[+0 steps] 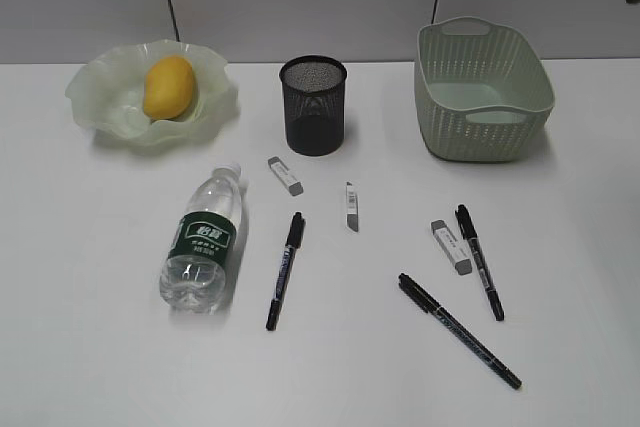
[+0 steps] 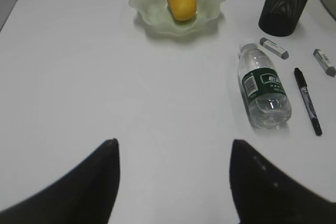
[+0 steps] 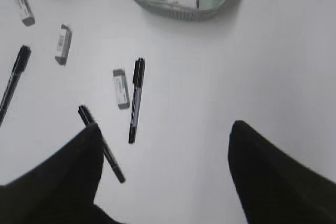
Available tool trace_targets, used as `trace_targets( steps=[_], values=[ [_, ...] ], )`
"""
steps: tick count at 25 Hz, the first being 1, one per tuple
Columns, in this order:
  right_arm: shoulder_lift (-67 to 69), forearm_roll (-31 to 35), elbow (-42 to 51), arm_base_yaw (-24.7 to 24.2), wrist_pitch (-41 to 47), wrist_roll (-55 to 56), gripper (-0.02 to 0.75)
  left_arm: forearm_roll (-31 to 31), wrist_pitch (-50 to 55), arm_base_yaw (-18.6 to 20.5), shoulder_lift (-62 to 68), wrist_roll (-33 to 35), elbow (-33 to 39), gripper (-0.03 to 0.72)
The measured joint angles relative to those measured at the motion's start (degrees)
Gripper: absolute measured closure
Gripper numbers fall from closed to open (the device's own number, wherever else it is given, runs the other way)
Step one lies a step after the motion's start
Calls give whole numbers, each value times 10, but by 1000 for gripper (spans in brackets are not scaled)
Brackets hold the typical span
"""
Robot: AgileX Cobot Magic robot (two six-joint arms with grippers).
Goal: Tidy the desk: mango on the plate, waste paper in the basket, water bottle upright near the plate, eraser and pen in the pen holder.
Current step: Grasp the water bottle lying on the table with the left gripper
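The water bottle (image 1: 205, 240) has a dark green label with white lettering — too small to read. The erasers (image 1: 285, 175) and pens (image 1: 285, 269) carry small print, and it is also not readable.

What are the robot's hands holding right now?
Nothing. The left gripper and the right gripper are both open above the bare desk, with nothing between their fingers.

Both grippers' fingers (image 2: 79, 192) (image 3: 273, 182) look plain black; tapered, seemingly unmarked (blurred).
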Motion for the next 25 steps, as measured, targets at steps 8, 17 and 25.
trace_targets(
  steps=[8, 17, 25],
  values=[
    [-224, 6, 297, 0, -44, 0, 156, 0, 0, 0, 2, 0, 0, 190],
    [-497, -7, 515, 0, -106, 0, 156, 0, -1, 0, 85, 0, 0, 190],
    [-715, -29, 545, 0, -103, -4, 156, 0, -1, 0, 164, 0, 0, 190]
  ],
)
